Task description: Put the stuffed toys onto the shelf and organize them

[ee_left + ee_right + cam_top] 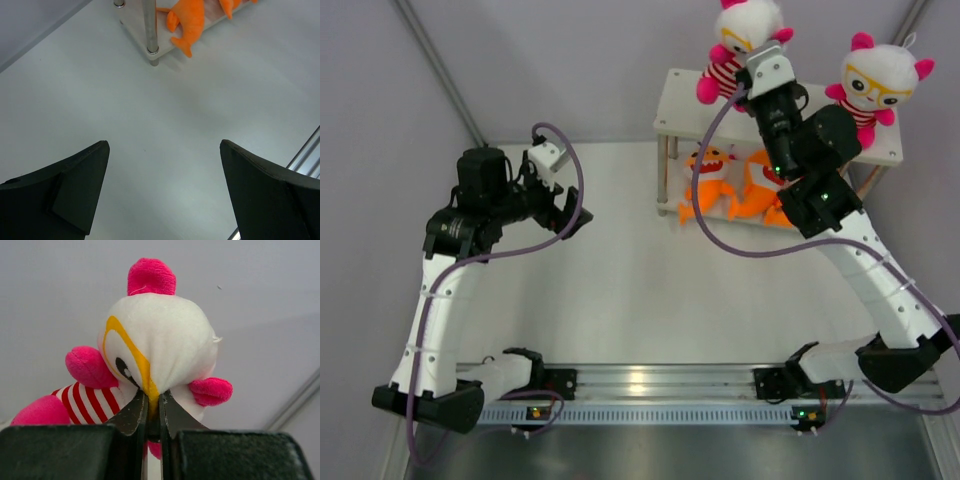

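Observation:
The shelf stands at the back right. Two orange sharks lie on its lower tier; one shark also shows in the left wrist view. A white-headed doll sits on the top board at the right. My right gripper is shut on a second white-headed doll, pinching its head by the yellow glasses; this doll is at the top board's left part. My left gripper is open and empty above the bare table, left of the shelf.
A shelf leg stands ahead of my left gripper. An aluminium rail runs along the near edge between the arm bases. Grey walls close in the table at the back and sides.

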`<state>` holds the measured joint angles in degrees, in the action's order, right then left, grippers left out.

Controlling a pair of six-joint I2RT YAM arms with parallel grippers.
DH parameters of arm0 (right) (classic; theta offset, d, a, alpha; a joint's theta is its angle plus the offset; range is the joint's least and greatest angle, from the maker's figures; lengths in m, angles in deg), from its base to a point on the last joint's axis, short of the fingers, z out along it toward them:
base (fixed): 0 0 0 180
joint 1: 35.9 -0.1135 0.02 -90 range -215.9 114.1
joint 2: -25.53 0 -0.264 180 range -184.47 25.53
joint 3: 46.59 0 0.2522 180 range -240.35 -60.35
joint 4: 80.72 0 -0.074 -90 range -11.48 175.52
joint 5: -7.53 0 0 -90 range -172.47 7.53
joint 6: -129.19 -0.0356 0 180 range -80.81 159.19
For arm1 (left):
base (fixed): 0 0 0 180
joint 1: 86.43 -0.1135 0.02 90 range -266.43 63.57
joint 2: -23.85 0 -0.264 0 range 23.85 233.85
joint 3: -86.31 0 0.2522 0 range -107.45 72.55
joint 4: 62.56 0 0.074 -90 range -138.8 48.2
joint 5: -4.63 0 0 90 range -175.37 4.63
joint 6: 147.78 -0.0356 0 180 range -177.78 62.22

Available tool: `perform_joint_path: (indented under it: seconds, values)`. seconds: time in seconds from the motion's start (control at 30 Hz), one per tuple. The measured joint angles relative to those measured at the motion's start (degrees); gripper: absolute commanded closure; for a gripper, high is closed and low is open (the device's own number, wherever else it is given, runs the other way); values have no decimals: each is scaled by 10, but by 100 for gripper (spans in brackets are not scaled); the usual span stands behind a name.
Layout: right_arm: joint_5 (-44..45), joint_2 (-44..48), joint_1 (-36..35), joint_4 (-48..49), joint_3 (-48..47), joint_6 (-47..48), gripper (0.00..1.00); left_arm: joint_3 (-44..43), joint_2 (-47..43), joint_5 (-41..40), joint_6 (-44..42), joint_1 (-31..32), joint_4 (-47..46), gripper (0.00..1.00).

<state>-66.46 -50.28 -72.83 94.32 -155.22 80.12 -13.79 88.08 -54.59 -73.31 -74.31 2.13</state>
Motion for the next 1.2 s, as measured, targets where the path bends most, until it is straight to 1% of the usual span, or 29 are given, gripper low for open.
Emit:
perform_joint_path:
  seconds: [0.1, 0.2, 0.33, 0.53, 0.67, 0.8, 0.97, 1.1, 1.2]
  values:
    - [-27, 1, 79, -13, 10, 0, 100, 0, 0, -5, 0, 0, 0, 2]
    - [-51, 0, 133, -33, 23, -2, 100, 0, 1, -7, 0, 0, 0, 2]
    - [-90, -1, 177, -52, 30, -7, 100, 0, 6, -7, 0, 0, 0, 2]
    - [-166, -16, 213, -69, 33, 5, 100, 6, 12, -7, 0, 0, 0, 2]
    - [-176, -35, 218, -64, 42, 24, 100, 8, 12, -7, 0, 0, 0, 2]
    - [-133, -34, 210, 12, 107, 43, 100, 11, 13, -6, 0, 0, 0, 2]
    - [-70, -35, 172, 141, 178, 111, 100, 13, 18, -7, 0, 0, 0, 2]
    - [-33, -56, 144, 219, 187, 166, 100, 15, 19, -7, 0, 0, 0, 2]
    - [-20, -70, 142, 238, 187, 194, 100, 17, 19, -7, 0, 0, 0, 2]
